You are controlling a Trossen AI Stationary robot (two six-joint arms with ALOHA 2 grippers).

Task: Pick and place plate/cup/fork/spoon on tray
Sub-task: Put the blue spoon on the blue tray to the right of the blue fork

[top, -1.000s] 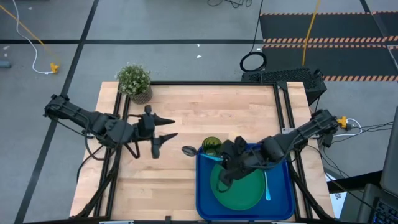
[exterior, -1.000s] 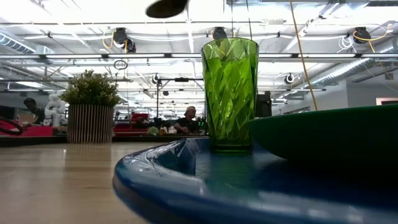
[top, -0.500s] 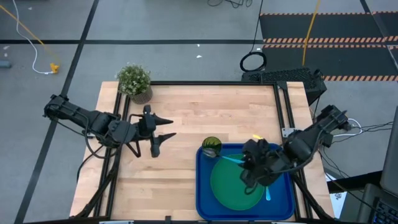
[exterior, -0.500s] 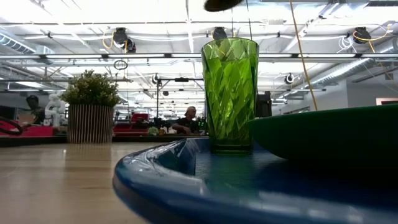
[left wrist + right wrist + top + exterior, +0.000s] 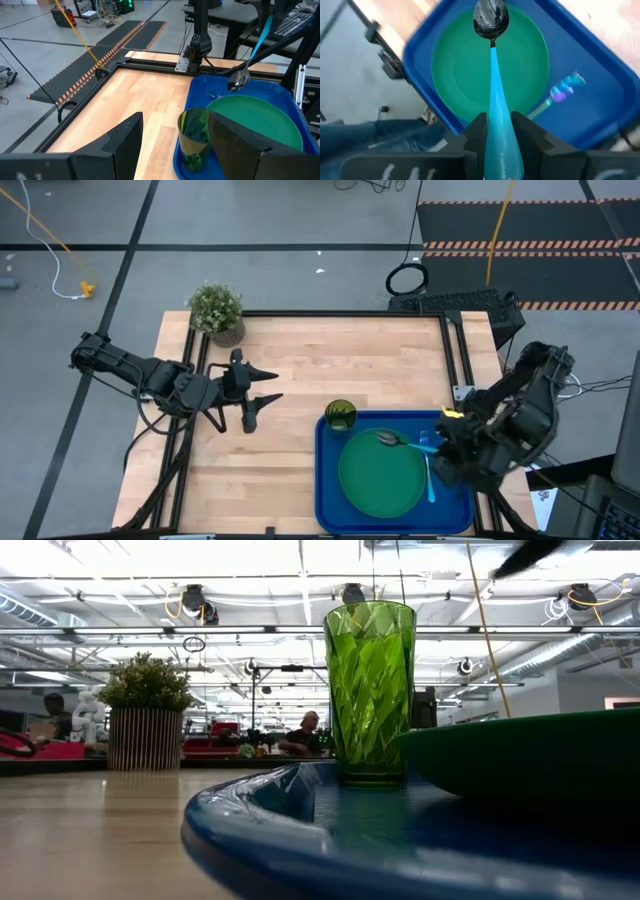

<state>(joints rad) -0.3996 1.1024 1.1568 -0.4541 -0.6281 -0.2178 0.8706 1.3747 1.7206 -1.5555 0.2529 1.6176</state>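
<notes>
**Now: spoon held above the loaded tray**

Largest first, the wooden table point(image 5: 330, 360) carries the tray point(image 5: 330, 480) at its near right part. On the tray lies the plate point(image 5: 380, 480), filling most of its middle. The cup point(image 5: 340, 416) stands upright in the tray's far left corner, just beside the plate's rim. The right gripper point(image 5: 495, 131) hangs over the tray's right edge, its fingers clamped on the handle of the spoon point(image 5: 491, 20), whose dark bowl juts out above the plate's far edge. The fork point(image 5: 430, 480) lies on the tray along the plate's right side. The left gripper point(image 5: 262, 404) waits with fingers spread over the table's left part, near a potted plant point(image 5: 216, 310).
</notes>
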